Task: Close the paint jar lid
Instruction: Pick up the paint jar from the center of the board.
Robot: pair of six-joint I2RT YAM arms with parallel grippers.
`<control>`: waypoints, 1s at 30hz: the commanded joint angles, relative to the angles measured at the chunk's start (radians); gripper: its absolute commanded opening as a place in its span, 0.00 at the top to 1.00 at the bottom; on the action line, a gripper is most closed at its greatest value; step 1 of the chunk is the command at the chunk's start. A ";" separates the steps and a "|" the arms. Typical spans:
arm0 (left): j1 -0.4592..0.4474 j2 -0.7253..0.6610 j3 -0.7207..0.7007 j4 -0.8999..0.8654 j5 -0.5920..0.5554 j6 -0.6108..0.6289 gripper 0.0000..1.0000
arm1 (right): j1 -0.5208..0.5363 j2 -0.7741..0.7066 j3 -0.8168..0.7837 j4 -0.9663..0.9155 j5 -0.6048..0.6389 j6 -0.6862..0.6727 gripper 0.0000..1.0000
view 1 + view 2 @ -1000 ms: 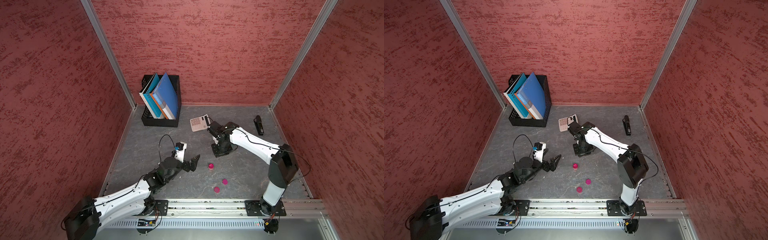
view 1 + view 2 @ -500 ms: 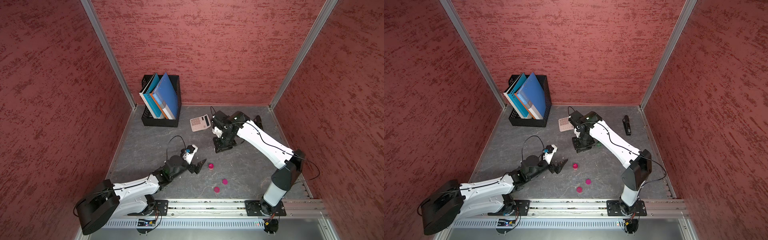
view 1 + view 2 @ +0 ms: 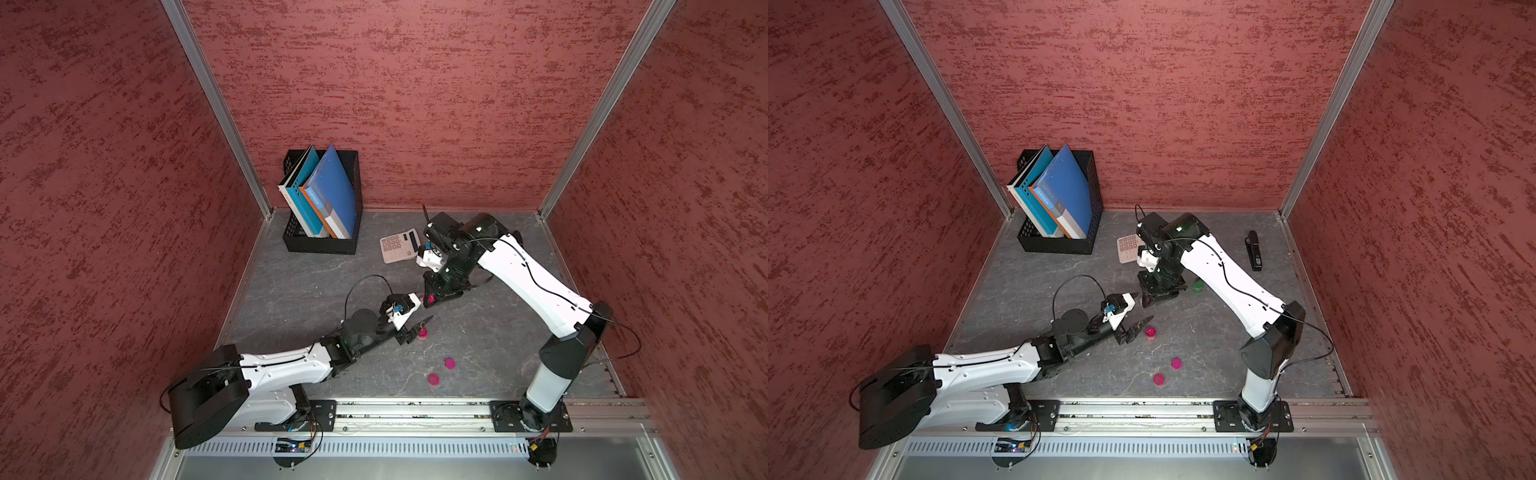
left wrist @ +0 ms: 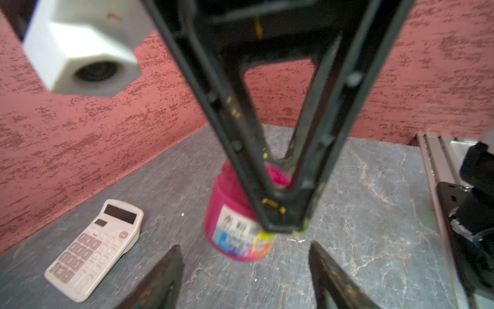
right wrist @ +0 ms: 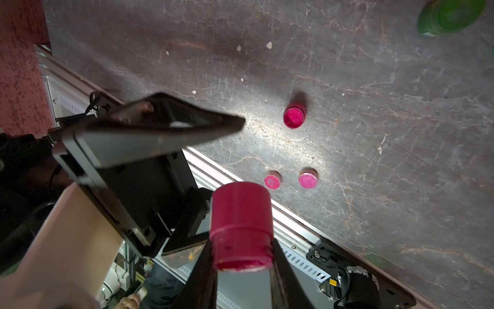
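My right gripper (image 5: pixel 242 246) is shut on the neck of a small pink paint jar (image 5: pixel 240 214) and holds it in the air, its mouth towards the wrist. The jar's pink top shows between the fingers. In the left wrist view this labelled jar (image 4: pixel 232 227) hangs just beyond my left gripper (image 4: pixel 245 244), which is open and empty. In both top views the left gripper (image 3: pixel 419 328) sits lower and nearer the front than the right gripper (image 3: pixel 430 299). Two loose pink lids (image 3: pixel 449 363) (image 3: pixel 433 379) lie on the table near the front.
A second pink jar (image 3: pixel 422 333) stands on the table under the left fingertips. A green jar (image 3: pixel 1198 286) sits beside the right arm. A calculator (image 3: pixel 399 248), a black file box of books (image 3: pixel 324 208) and a black stapler (image 3: pixel 1253 250) are at the back.
My left gripper has reached to the right, towards the held jar, and its jaws have narrowed. My right arm has lifted and brought its gripper slightly towards the left one.
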 commanded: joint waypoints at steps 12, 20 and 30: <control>-0.067 -0.029 0.021 0.030 -0.096 0.054 0.52 | 0.011 0.021 0.009 -0.098 -0.047 -0.019 0.73; -0.071 -0.032 0.029 0.027 -0.107 0.063 0.69 | 0.012 0.019 0.000 -0.092 -0.058 -0.016 0.73; -0.080 -0.045 0.030 0.014 -0.121 0.067 0.76 | 0.015 0.018 -0.011 -0.079 -0.061 -0.013 0.70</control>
